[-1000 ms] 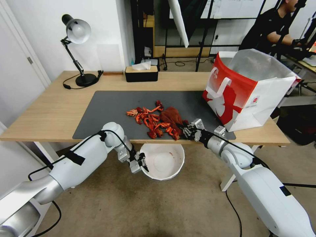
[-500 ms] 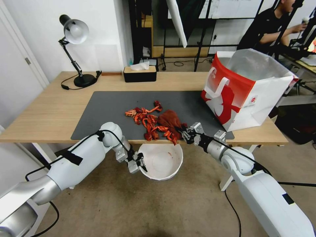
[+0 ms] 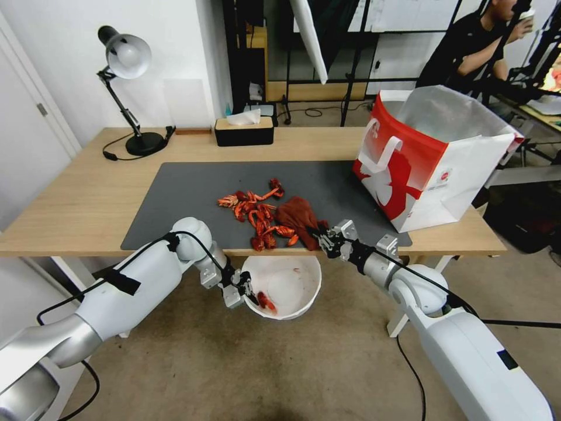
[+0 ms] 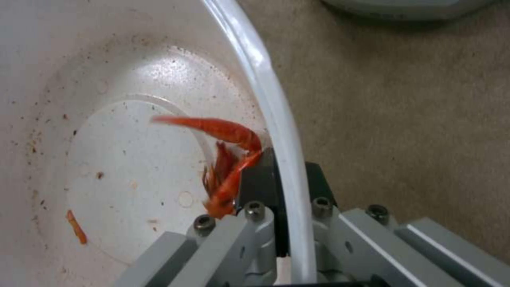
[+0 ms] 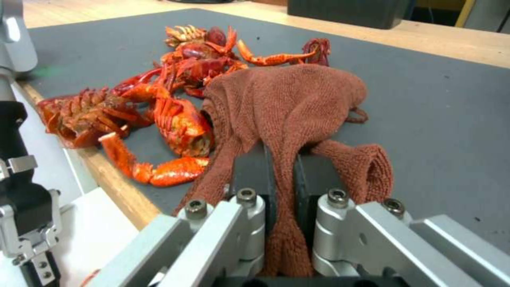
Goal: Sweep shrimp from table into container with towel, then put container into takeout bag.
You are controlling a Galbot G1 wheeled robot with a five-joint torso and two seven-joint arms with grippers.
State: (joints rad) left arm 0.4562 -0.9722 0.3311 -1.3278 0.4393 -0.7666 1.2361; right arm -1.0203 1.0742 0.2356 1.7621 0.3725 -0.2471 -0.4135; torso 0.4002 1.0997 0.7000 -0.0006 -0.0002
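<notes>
Left claw point(image 3: 244, 290): I hold it below the near edge of the surface point(image 3: 70, 204), clenched on the rim of the container point(image 3: 304, 263); in the left wrist view 1 pad sits inside the wall and the other outside.
Right claw point(image 3: 325, 239): at the surface edge, clamped on a gathered fold of the towel point(image 3: 298, 211); the rest of the cloth lies bunched on the grey mat point(image 3: 193, 187).
Change: 1 shrimp is in the container now, lying against the wall beside my left claw; half a second ago the bowl held only stains. The towel and pile have also drawn closer to the edge.
Shrimp point(image 3: 257, 210): the bulk of the pile sits on the mat, touching the towel's left side, with the nearest pieces right at the edge above the container.
Bag point(image 3: 432, 169): upright and open at the right end of the surface, well apart from the container.
Assessment: I judge the sweep is working but only just begun; most pieces remain to be drawn over, and the bagging step is not yet started.
Risk: pieces left of the towel may slip past the rim.
</notes>
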